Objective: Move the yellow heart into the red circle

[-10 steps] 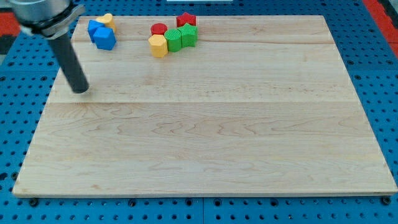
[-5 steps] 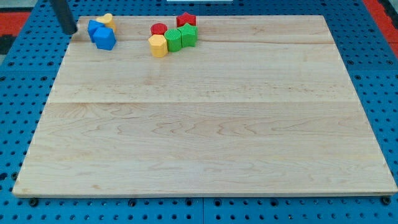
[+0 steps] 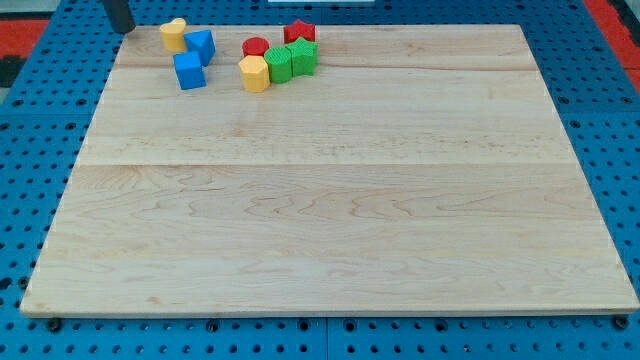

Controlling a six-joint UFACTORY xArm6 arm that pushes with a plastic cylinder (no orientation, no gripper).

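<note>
The yellow heart (image 3: 174,35) lies near the board's top left edge, touching a blue block (image 3: 202,46) on its right. A second blue block (image 3: 188,71) sits just below them. The red circle (image 3: 256,47) is further right, in a cluster with a yellow hexagon (image 3: 254,73), two green blocks (image 3: 279,64) (image 3: 303,57) and a red star (image 3: 299,32). My tip (image 3: 122,28) is at the view's top left, left of the yellow heart and apart from it.
The wooden board (image 3: 330,200) lies on a blue pegboard table (image 3: 30,130). A red area (image 3: 20,35) shows at the top left corner.
My tip moved up to the board's top left corner. The blue blocks shifted right, and the two blue blocks came apart.
</note>
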